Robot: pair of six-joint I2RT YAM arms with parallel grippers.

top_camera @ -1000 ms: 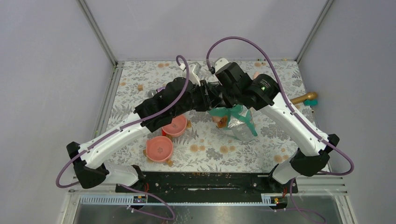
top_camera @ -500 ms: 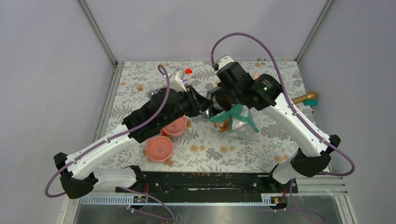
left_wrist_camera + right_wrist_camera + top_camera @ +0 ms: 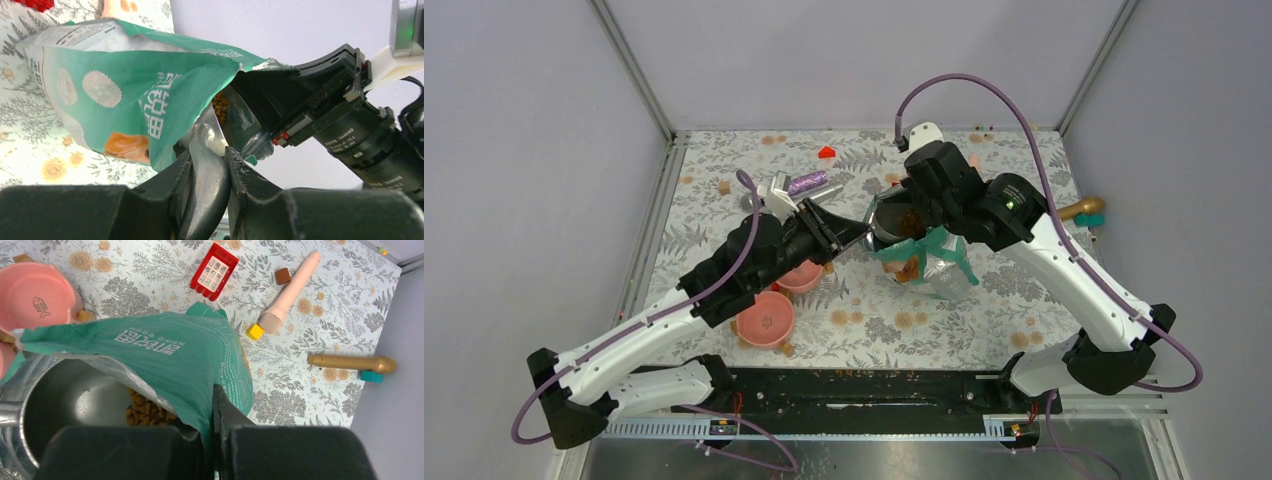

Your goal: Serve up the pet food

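Note:
The teal-green and silver pouch point(image 3: 936, 262) stands on the floral mat, its top edge pinched in my shut right gripper point(image 3: 924, 232). In the right wrist view the pouch point(image 3: 170, 350) wall runs between the right gripper point(image 3: 211, 392) jaws. A metal scoop point(image 3: 890, 222) sits at the pouch mouth with brown pet food point(image 3: 913, 220) in its cup. My left gripper point(image 3: 849, 235) is shut on the scoop's handle point(image 3: 207, 170). The left wrist view shows the pet food point(image 3: 219, 104) inside the pouch point(image 3: 125, 95) opening. Seen from the right wrist, the pet food point(image 3: 145, 410) lies in the scoop point(image 3: 70, 400).
Two pink bowls point(image 3: 766, 318) point(image 3: 802, 276) sit left of the pouch, under the left arm. Loose toys lie around: a red block point(image 3: 827, 152), a purple cylinder point(image 3: 807, 182), a gold cylinder point(image 3: 1079, 209), a pink cylinder point(image 3: 290, 292), a yellow cube point(image 3: 255, 331).
The left arm has drawn back to the left with the scoop, uncovering the red block and purple cylinder. The right arm has shifted slightly right, still holding the pouch.

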